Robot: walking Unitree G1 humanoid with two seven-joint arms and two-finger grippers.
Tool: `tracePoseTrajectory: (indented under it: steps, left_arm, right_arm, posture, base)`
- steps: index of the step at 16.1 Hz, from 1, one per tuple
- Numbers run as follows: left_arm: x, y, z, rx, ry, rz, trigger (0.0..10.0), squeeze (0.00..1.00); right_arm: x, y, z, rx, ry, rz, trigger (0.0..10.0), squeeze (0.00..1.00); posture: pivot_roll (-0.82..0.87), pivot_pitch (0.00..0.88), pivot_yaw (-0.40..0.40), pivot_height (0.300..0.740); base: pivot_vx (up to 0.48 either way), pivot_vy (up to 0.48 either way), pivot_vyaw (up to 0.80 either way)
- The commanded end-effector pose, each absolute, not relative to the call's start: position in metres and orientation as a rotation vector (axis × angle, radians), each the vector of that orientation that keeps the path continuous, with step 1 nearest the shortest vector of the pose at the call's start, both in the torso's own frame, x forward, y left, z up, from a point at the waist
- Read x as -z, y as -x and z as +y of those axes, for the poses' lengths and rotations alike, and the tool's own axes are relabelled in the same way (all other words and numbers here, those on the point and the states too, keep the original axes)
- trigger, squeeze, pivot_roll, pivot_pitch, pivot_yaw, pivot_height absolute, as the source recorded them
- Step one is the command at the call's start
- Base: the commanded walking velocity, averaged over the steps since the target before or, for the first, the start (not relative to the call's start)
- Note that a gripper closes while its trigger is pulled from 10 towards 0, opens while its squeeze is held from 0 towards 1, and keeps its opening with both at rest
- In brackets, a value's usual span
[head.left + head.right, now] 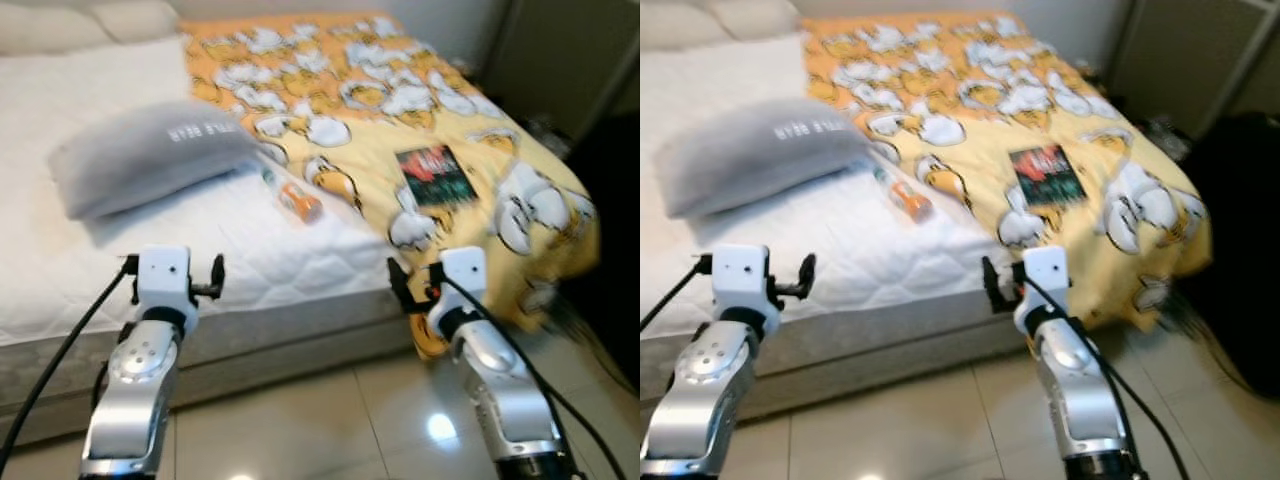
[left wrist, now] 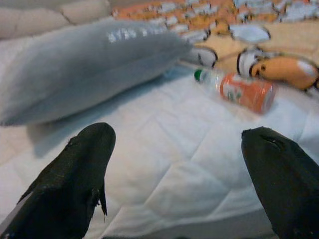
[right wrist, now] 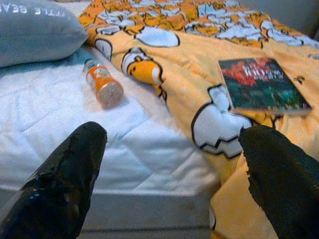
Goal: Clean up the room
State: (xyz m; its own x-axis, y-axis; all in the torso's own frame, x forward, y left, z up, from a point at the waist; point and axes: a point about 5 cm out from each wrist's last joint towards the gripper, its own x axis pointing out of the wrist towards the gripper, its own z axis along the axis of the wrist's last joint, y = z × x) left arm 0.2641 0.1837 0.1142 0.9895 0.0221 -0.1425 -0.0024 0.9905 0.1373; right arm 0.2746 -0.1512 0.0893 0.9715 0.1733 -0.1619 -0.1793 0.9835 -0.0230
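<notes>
Bed [image 1: 60, 270] with white mattress, yellow cartoon blanket [image 1: 430, 120]. Orange bottle [image 1: 297, 200] lies on mattress beside grey pillow [image 1: 150, 155], ahead between both tools, cap pointing away. Left tool [image 2: 179, 174] and right tool [image 3: 174, 169] both spread wide, empty, short of bed edge; neither clearly nearer.
</notes>
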Motion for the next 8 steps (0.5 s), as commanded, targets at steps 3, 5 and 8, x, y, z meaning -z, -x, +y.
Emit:
tracePoseTrajectory:
  steps: [3, 5, 8]
  left_arm:
    - [-0.1135, -0.2622, 0.1856, -0.009, -0.148, 0.15, 10.0, 0.0]
    - [-0.1133, -0.2623, 0.1858, -0.009, -0.148, 0.151, 10.0, 0.0]
    - [-0.1126, -0.2632, 0.1837, -0.003, -0.149, 0.151, 10.0, 0.0]
  right_arm:
    - [-0.0892, -0.2764, -0.1539, -0.164, 0.035, 0.166, 10.0, 0.0]
    - [-0.089, -0.2768, -0.1545, -0.161, 0.036, 0.168, 10.0, 0.0]
    - [-0.0887, -0.2777, -0.1558, -0.16, 0.035, 0.17, 10.0, 0.0]
  posture:
    - [-0.02, 0.0, -0.003, 0.74]
    - [-0.02, 0.0, -0.004, 0.74]
    - [-0.02, 0.0, -0.005, 0.74]
  base:
    - [0.26, 0.0, 0.27]
    - [0.264, 0.0, 0.0]
    - [0.264, 0.0, 0.0]
